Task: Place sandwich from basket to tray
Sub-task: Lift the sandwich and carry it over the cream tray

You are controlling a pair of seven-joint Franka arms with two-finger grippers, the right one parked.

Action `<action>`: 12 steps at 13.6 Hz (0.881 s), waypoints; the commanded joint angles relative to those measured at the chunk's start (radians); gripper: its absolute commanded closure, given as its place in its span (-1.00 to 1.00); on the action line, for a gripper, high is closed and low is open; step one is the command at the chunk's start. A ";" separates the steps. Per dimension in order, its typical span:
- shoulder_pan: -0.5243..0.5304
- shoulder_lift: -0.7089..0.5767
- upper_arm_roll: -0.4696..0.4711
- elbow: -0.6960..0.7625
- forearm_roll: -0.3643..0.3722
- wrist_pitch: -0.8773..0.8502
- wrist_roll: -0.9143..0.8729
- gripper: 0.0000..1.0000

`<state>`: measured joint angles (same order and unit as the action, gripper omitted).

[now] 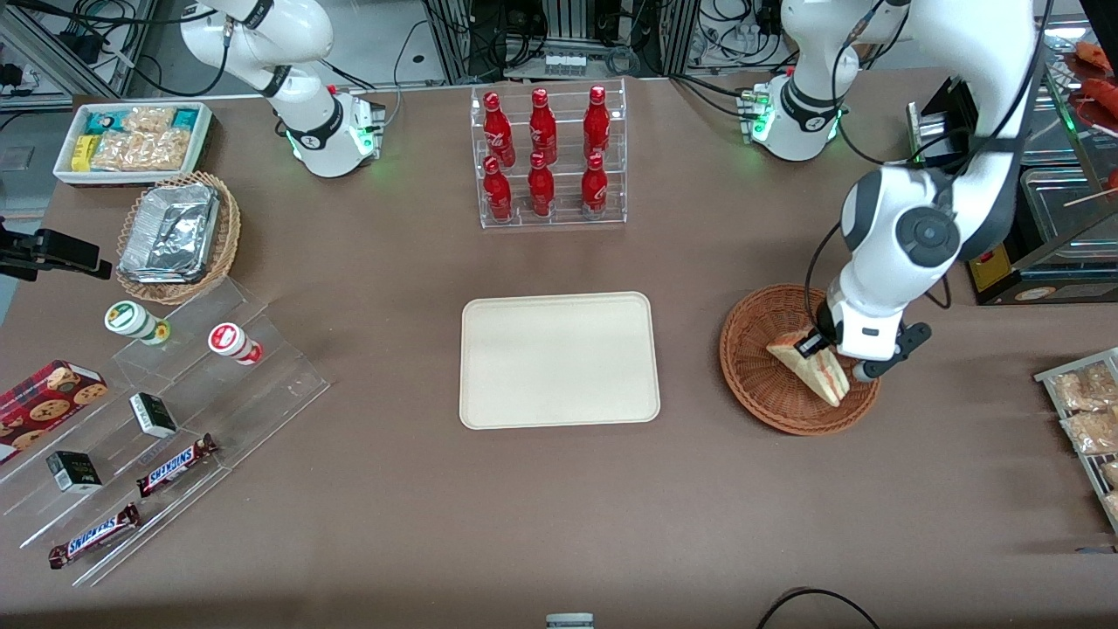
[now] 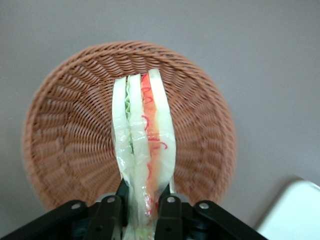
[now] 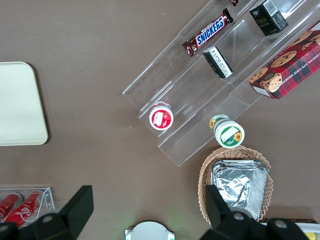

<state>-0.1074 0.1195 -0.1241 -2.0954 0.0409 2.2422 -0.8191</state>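
Observation:
The sandwich (image 1: 812, 368) is a wrapped white-bread wedge with orange-red and green filling. It hangs over the reddish-brown wicker basket (image 1: 749, 362) at the working arm's end of the table. My left gripper (image 1: 828, 354) is shut on its thick end; in the left wrist view the two black fingers (image 2: 170, 212) press on both sides of the sandwich (image 2: 142, 145), which points out over the basket (image 2: 65, 140). The cream-beige tray (image 1: 559, 360) lies bare at the table's middle; a corner of the tray (image 2: 295, 215) shows in the wrist view.
A clear rack of red bottles (image 1: 546, 157) stands farther from the front camera than the tray. Snack packets (image 1: 1087, 411) lie at the working arm's table edge. A clear stepped stand with chocolate bars (image 1: 175, 463), a lighter wicker basket with foil containers (image 1: 175, 236) and a white bin (image 1: 131, 140) lie toward the parked arm's end.

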 commanded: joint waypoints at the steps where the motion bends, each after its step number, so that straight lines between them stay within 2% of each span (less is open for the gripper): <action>1: -0.087 -0.011 -0.014 0.189 0.019 -0.218 -0.002 1.00; 3: -0.179 0.012 -0.017 0.280 0.016 -0.272 -0.002 1.00; 6: -0.317 0.069 -0.017 0.319 0.013 -0.271 0.001 1.00; 12: -0.517 0.334 -0.017 0.547 0.001 -0.263 0.049 1.00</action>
<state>-0.5801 0.3387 -0.1543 -1.6762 0.0408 1.9944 -0.7905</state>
